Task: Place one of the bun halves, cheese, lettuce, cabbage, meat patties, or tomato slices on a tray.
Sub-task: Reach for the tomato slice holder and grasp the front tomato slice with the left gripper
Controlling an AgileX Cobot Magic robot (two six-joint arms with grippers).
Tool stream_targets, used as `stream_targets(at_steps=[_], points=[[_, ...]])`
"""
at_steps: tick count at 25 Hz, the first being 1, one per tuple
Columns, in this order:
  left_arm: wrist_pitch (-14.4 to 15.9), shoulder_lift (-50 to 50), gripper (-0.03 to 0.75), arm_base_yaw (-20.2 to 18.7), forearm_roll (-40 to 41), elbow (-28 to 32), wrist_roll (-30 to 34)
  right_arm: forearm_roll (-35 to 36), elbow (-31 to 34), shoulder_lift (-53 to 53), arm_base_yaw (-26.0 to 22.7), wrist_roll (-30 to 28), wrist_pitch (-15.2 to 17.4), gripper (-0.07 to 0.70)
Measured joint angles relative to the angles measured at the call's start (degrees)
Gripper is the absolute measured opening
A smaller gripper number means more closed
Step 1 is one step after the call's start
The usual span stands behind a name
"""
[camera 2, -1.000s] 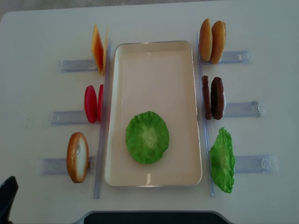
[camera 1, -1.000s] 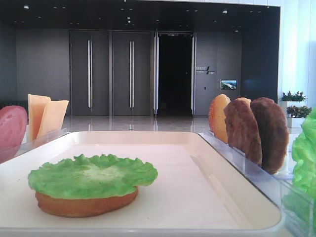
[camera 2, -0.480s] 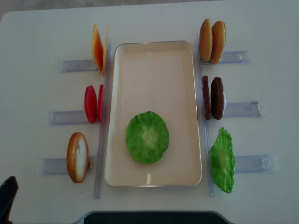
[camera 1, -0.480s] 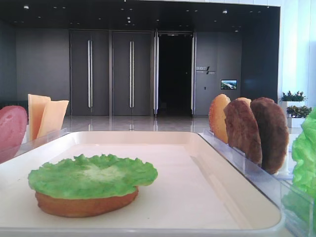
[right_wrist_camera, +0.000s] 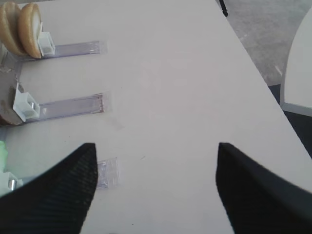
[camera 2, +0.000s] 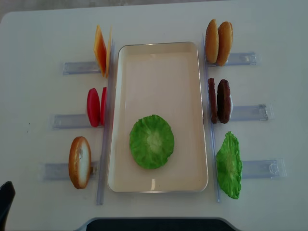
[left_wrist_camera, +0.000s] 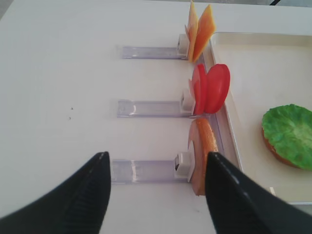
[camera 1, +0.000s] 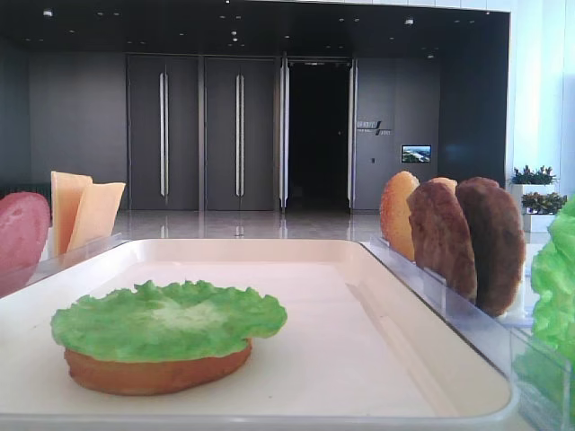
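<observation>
The cream tray (camera 2: 159, 45) holds a bun half (camera 1: 153, 373) with green lettuce (camera 2: 151, 141) lying on top of it. Left of the tray stand the cheese (camera 2: 101, 50), tomato slices (camera 2: 96, 107) and one bun half (camera 2: 79, 162). To its right stand two bun halves (camera 2: 219, 42), meat patties (camera 2: 219, 101) and another lettuce leaf (camera 2: 228, 165). My left gripper (left_wrist_camera: 157, 161) is open and empty. It hangs near the table's front left, facing the left bun half (left_wrist_camera: 202, 153). My right gripper (right_wrist_camera: 156, 148) is open and empty over bare table right of the holders.
Clear plastic holders (camera 2: 72, 67) stick out sideways from both long sides of the tray. The table's right edge (right_wrist_camera: 253, 63) runs close to my right gripper. A dark rounded edge (camera 2: 154, 224) lies at the table's front.
The dark tip of my left gripper in the overhead view's bottom left corner has drawn back slightly to the left. The food and tray have not moved.
</observation>
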Motion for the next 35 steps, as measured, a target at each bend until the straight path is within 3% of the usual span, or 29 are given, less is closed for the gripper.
stream_targets(at_steps=[8,25,35], points=[[2.0,14.2,0.482,0.0,0.3,-9.2,0.0,0.0,0.0,0.0,0.0,0.0,0.0,0.515],[2.2,50.7,0.482,0.0,7.8,-25.0,0.0,0.0,0.0,0.0,0.0,0.0,0.0,0.515],[3.6,68.0,0.482,0.0,8.3,-31.8,-4.5,0.0,0.0,0.0,0.0,0.0,0.0,0.515]])
